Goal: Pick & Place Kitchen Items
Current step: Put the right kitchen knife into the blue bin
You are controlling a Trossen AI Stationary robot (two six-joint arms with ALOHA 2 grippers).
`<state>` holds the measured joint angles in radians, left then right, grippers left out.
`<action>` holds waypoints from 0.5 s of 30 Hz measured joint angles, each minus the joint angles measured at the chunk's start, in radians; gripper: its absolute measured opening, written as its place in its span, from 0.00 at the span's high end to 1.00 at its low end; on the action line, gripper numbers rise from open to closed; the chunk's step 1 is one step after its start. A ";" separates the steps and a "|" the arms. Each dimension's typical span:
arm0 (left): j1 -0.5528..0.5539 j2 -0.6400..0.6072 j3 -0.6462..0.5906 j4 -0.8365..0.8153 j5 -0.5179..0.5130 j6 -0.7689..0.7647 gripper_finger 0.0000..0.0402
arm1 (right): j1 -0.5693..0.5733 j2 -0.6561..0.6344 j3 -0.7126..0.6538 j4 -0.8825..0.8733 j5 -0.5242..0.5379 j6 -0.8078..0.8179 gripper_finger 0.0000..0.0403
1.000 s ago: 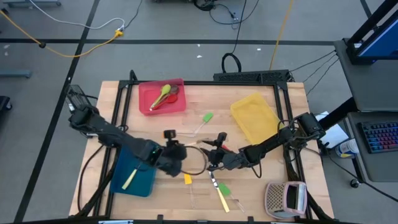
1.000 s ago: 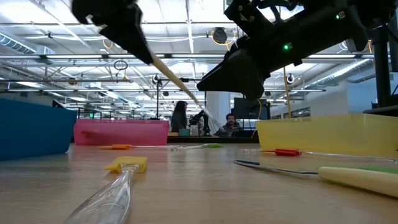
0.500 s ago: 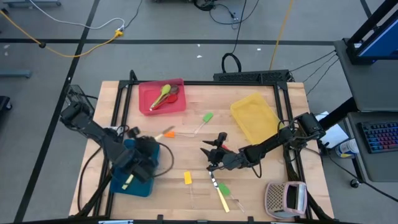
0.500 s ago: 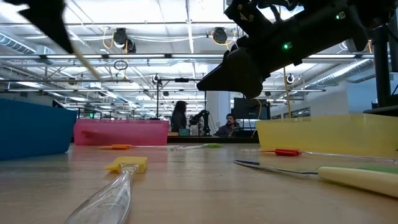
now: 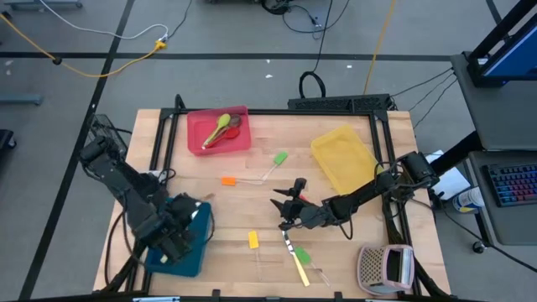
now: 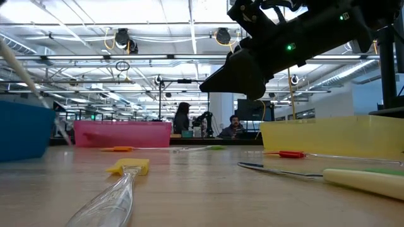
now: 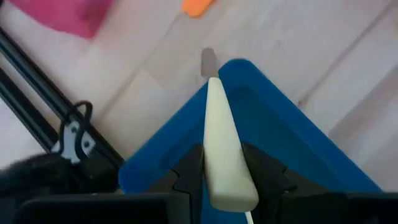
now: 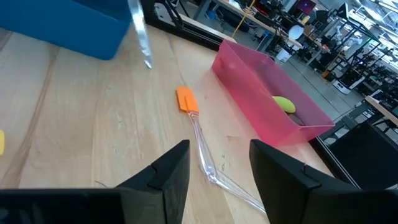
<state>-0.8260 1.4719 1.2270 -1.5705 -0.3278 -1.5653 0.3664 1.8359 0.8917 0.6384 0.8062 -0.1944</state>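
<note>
My left gripper [image 5: 179, 236] hangs over the blue tray [image 5: 198, 220] at the table's near left, shut on a cream-handled knife [image 7: 219, 124]. The knife's blade [image 6: 62, 131] slants down past the tray's corner. My right gripper [image 5: 289, 210] stands open above the table's middle, nothing between its fingers [image 8: 217, 168]. An orange-headed spatula [image 5: 228, 180], a green-headed one [image 5: 279, 158] and a yellow-headed one [image 5: 253, 240] lie flat on the wood. Another cream-handled knife [image 5: 299, 267] lies near the front edge. My left gripper pinches the knife's cream handle [image 7: 229, 177] between its two fingers [image 7: 188, 174], near the handle's butt end. The fingers come from above, slanting down, and the knife runs on forward along them. The knife is lifted clear, its blade tip [image 7: 208, 60] lowest, beyond the blue tray's corner.
A red tray [image 5: 241, 138] with a green spoon stands at the far left, a yellow tray [image 5: 342, 158] at the far right. A pinkish perforated box [image 5: 384, 267] sits at the near right corner. Bare wood lies between the trays.
My left gripper has carried the knife from the table's middle toward the near left, ending over the blue tray. It has rolled and tipped on the way, so the knife now points steeply down. It stays shut on the handle.
</note>
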 joint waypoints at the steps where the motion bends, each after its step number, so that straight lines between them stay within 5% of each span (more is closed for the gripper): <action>1: -0.017 0.000 0.000 0.001 -0.019 -0.014 0.78 | 0.000 0.000 0.000 0.000 0.000 0.000 0.60; 6: -0.073 0.000 0.000 0.000 -0.220 -0.098 0.78 | 0.000 0.000 0.000 0.000 0.000 0.000 0.60; 12: -0.094 0.000 0.038 -0.001 -0.035 -0.139 0.78 | -0.001 0.000 0.000 0.000 0.000 0.000 0.60; 15: -0.102 0.000 0.105 -0.002 -0.021 -0.083 0.78 | -0.004 0.000 0.000 0.000 0.000 0.000 0.60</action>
<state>-0.9277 1.4715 1.3318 -1.5723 -0.3490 -1.6486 0.3624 1.8359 0.8917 0.6384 0.8059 -0.1941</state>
